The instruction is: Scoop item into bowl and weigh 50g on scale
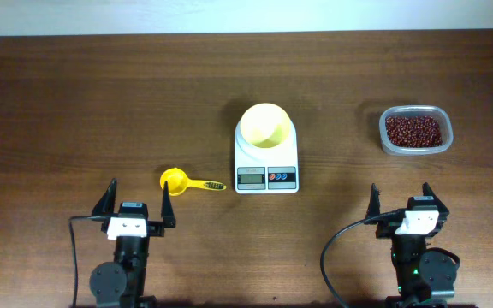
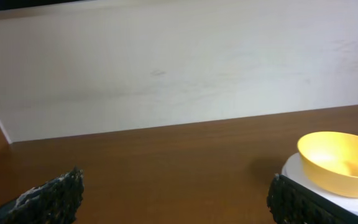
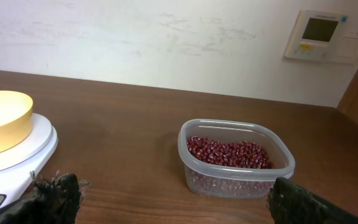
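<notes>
Counter: dark brown wood grain, backed by a pale wall. It carries everything below. We give all positions relative to the scale.

Left hand: on the near side of the scale and off to its left, well apart from it. Fingers spread wide, nothing between them.

Right hand: on the near side of the scale and off to its right, well apart. Fingers likewise spread wide, gripping nothing.

Scale: white, mid-counter, display and buttons on its near edge. We cannot read the display.

Clear container: rectangular with rounded corners, well to the right of the scale and level with its far end. No lid on it.

Bowl: pale yellow, upright on the scale's platform at its far end. It looks empty in every view.

Scoop: yellow, lying on the counter just left of the scale's near corner and not touching it. Handle points toward the scale, cup end away. It lies between the scale and the left hand.

Beans: dark red-brown, all inside the clear container, right of the scale.
</notes>
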Action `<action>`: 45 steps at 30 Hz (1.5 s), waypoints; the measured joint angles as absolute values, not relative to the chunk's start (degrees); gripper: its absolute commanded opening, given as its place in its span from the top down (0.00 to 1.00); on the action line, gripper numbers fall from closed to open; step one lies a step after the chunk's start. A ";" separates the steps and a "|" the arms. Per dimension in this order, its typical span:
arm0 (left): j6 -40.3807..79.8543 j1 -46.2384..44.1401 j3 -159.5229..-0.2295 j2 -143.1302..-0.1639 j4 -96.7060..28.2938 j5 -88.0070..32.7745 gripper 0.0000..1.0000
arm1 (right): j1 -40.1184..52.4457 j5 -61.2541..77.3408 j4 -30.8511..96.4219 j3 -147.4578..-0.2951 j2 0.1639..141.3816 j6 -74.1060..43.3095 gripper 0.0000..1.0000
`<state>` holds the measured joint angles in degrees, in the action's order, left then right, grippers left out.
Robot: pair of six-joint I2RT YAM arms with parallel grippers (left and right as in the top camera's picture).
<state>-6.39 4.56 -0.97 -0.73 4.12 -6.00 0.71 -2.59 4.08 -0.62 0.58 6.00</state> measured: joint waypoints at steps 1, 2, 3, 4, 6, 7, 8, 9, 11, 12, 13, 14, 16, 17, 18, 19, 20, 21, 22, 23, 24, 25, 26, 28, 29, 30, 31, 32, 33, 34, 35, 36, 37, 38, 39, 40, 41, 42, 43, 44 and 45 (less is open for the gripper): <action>-6.39 4.56 -0.97 -0.73 4.12 -7.64 0.02 | 0.71 -2.59 4.08 -0.62 0.58 6.00 0.01; -6.07 4.56 -0.97 -0.73 4.14 -8.60 0.02 | 0.71 -2.59 4.08 -0.62 0.58 6.00 0.01; -5.50 4.56 -0.97 -0.73 4.12 -9.08 0.02 | 0.71 -2.59 4.08 -0.62 0.58 6.00 0.01; -4.64 4.56 -0.97 -0.73 4.14 -10.26 0.02 | 0.71 -2.59 4.08 -0.62 0.58 6.00 0.01; -3.88 4.56 -1.37 -0.73 4.12 -11.84 0.02 | 0.71 -2.59 4.08 -0.62 0.58 6.00 0.01; -3.75 4.56 -1.85 -0.73 4.12 -12.05 0.02 | 0.71 -2.59 4.08 -0.62 0.58 6.00 0.01; -3.57 4.56 -2.59 -0.73 4.14 -12.19 0.02 | 0.71 -2.59 4.08 -0.62 0.58 5.96 0.01; -3.57 4.56 -3.38 -0.73 4.14 -12.25 0.02 | 0.71 -2.57 4.08 -0.62 0.58 6.00 0.01; -3.55 4.56 -5.26 -0.73 3.95 -12.27 0.02 | 0.71 -2.59 4.08 -0.62 0.58 5.96 0.01; -3.55 4.56 -6.48 -0.73 3.90 -12.27 0.02 | 0.71 -2.59 4.08 -0.62 0.58 5.96 0.01; -3.57 4.56 -7.57 -0.73 3.97 -12.25 0.01 | 0.71 -2.59 4.08 -0.62 0.58 5.98 0.01; -3.55 4.56 -7.90 -0.73 3.88 -12.23 0.02 | 0.71 -2.57 4.08 -0.62 0.58 5.98 0.01; -3.57 4.56 -8.80 -0.73 3.88 -11.55 0.02 | 0.71 -2.59 4.08 -0.62 0.58 5.98 0.01; -3.55 4.56 -9.56 -0.73 3.95 -10.90 0.02 | 0.71 -2.57 4.08 -0.62 0.58 6.00 0.01; -3.55 4.56 -10.24 -0.73 3.99 -10.48 0.02 | 0.71 -2.59 4.08 -0.62 0.58 5.96 0.01; -3.55 4.56 -11.53 -0.82 4.05 -9.61 0.02 | 0.71 -2.59 4.08 -0.62 0.58 5.98 0.01; -3.55 4.56 -12.47 -0.99 4.12 -8.99 0.02 | 0.71 -2.57 4.08 -0.62 0.58 5.98 0.01; -3.55 4.56 -14.68 -2.59 4.14 -7.99 0.02 | 0.71 -2.59 4.08 -0.62 0.58 6.00 0.01; -3.55 4.56 -16.45 -4.36 4.23 -7.42 0.02 | 0.71 -2.59 4.08 -0.62 0.58 5.96 0.02; -3.55 4.56 -18.44 -6.94 4.19 -7.01 0.02 | 0.71 -2.57 4.08 -0.62 0.62 5.98 0.01; -3.53 4.56 -20.21 -9.67 4.19 -6.94 0.02 | 0.71 -2.57 4.08 -0.62 0.62 6.00 0.01; -3.53 4.56 -22.96 -14.70 4.29 -6.81 0.02 | 0.71 -2.59 4.08 -0.62 0.58 6.00 0.01; -3.51 4.56 -25.17 -19.16 4.14 -6.83 0.02 | 0.71 -2.59 4.05 -0.62 0.51 5.98 0.01; -3.38 4.56 -30.87 -28.18 3.53 -7.77 0.02 | 0.71 -2.59 4.08 -0.62 0.54 5.98 0.01; -3.38 4.56 -33.01 -31.00 1.65 -8.29 0.02 | 0.71 -2.59 4.08 -0.62 0.58 5.98 0.01; -3.33 4.56 -36.38 -34.46 -1.34 -9.02 0.02 | 0.71 -2.57 4.10 -0.62 0.58 5.98 0.01; -3.36 4.56 -40.45 -39.57 -4.14 -9.80 0.02 | 0.71 -2.57 4.08 -0.62 0.60 6.00 0.01; -3.36 4.56 -43.22 -43.29 -7.38 -10.79 0.02 | 0.71 -2.59 4.08 -0.62 0.54 6.00 0.01; -3.38 4.56 -47.48 -48.47 -12.47 -12.23 0.02 | 0.71 -2.57 4.08 -0.62 0.58 6.02 0.01; -3.36 4.56 -49.69 -50.52 -16.75 -12.53 0.02 | 0.71 -2.57 4.08 -0.62 0.58 6.00 0.01; -3.38 4.56 -51.55 -51.96 -19.94 -12.75 0.02 | 0.71 -2.59 4.08 -0.62 0.58 6.00 0.01; -3.36 4.56 -54.70 -54.65 -22.81 -13.56 0.02 | 0.71 -2.59 4.08 -0.62 0.58 6.02 0.01; -3.38 4.56 -55.37 -55.22 -24.60 -14.04 0.02 | 0.71 -2.59 4.08 -0.62 0.58 5.98 0.01; -3.38 4.56 -55.53 -55.22 -26.41 -14.26 0.02 | 0.71 -2.59 4.08 -0.62 0.58 5.98 0.01; -3.38 4.56 -55.68 -55.20 -30.06 -15.07 0.02 | 0.71 -2.59 4.08 -0.62 0.58 5.98 0.01; -3.36 4.56 -55.86 -55.20 -32.10 -15.97 0.02 | 0.71 -2.59 4.08 -0.62 0.58 6.00 0.01; -3.38 4.56 -55.86 -55.20 -34.50 -16.99 0.02 | 0.71 -2.59 4.08 -0.62 0.58 5.98 0.01; -3.36 4.56 -55.86 -55.20 -35.38 -17.76 0.02 | 0.71 -2.59 4.08 -0.62 0.58 6.00 0.01; -3.36 4.56 -55.86 -55.20 -35.75 -18.63 0.02 | 0.71 -2.57 4.08 -0.62 0.58 5.98 0.01; -3.36 4.56 -55.86 -55.20 -36.29 -20.45 0.01 | 0.71 -2.59 4.08 -0.62 0.58 6.00 0.01; -3.38 4.56 -55.86 -55.20 -36.29 -21.47 0.02 | 0.71 -2.59 4.08 -0.62 0.58 6.00 0.01</action>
